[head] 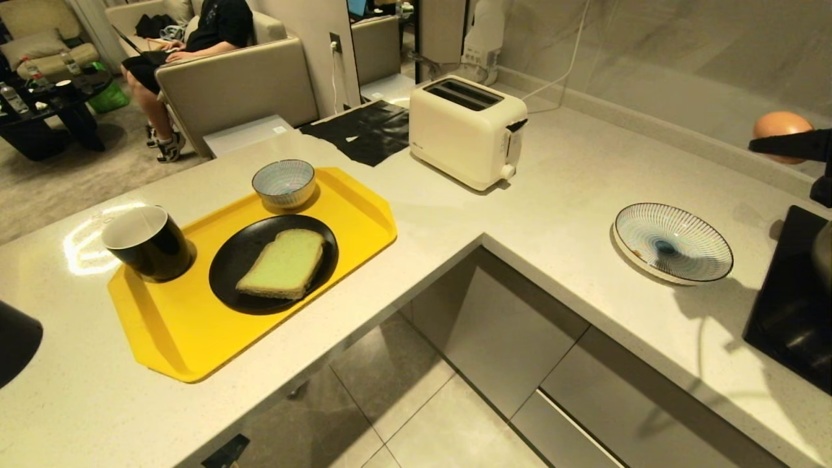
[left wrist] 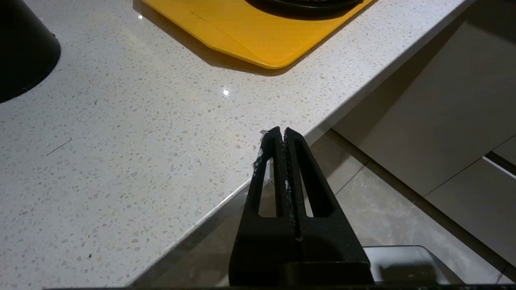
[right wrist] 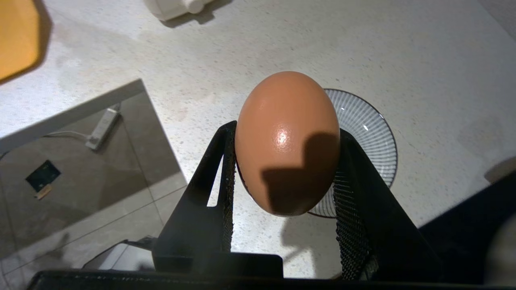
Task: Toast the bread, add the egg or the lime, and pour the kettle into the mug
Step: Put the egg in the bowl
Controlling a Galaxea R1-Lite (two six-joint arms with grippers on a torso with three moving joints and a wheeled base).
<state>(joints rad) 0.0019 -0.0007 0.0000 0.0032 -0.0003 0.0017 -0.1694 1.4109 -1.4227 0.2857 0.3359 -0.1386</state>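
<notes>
Egg [right wrist: 287,141] first: your right gripper [right wrist: 284,161] has it clamped between both fingers, raised high above the counter [head: 559,214] at the far right of the head view, over the striped plate [head: 673,242]. The fingers grip the egg across its narrow middle with the long axis running along them, which looks like a sound hold for a smooth shell; the ribbed pads should keep it from slipping.

Bread [head: 283,263] lies flat on the black plate [head: 227,270] on the yellow tray [head: 169,325], untoasted by the look of its pale green crumb. Note that the toaster [head: 465,130] stands well apart with both slots empty. The mug [head: 146,242] sits on the tray's left corner, mouth open, and a small striped bowl [head: 284,183] rests at the tray's far edge. A dark curved shape at the left edge may be the kettle; you cannot confirm that from here.

Your left gripper [left wrist: 281,135] is parked near the counter's front edge, just beside the tray corner, fingers pressed together on nothing.

A person sits on a sofa in the background, away from the work.

Judgement: you are carrying the egg.
</notes>
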